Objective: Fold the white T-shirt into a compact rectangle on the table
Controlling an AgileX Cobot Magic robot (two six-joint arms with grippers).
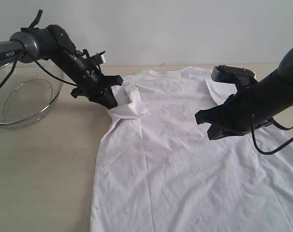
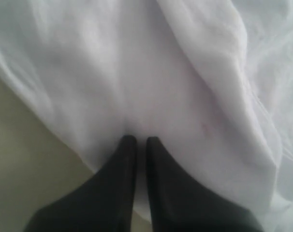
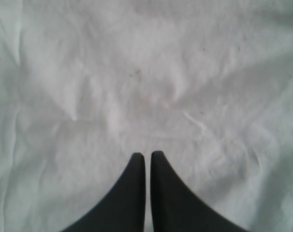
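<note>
The left gripper [image 1: 115,99] is clamped on a sleeve [image 1: 131,105] of the white short-sleeved cotton T-shirt [image 1: 185,159] spread below it on the pale beige desk [image 1: 40,169], while the right gripper [image 1: 210,129] hovers closed and empty above the cloth, so this single thin pinch may slip out, I think.

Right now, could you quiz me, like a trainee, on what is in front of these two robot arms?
1. True or false: the silver wire-mesh bowl sits on top of the white T-shirt.
2. Which one pinches the T-shirt's cloth? A) left gripper B) right gripper C) neither
3. Fill in: the T-shirt lies spread on the ____.
Key: 1 false; 2 A; 3 table.
</note>
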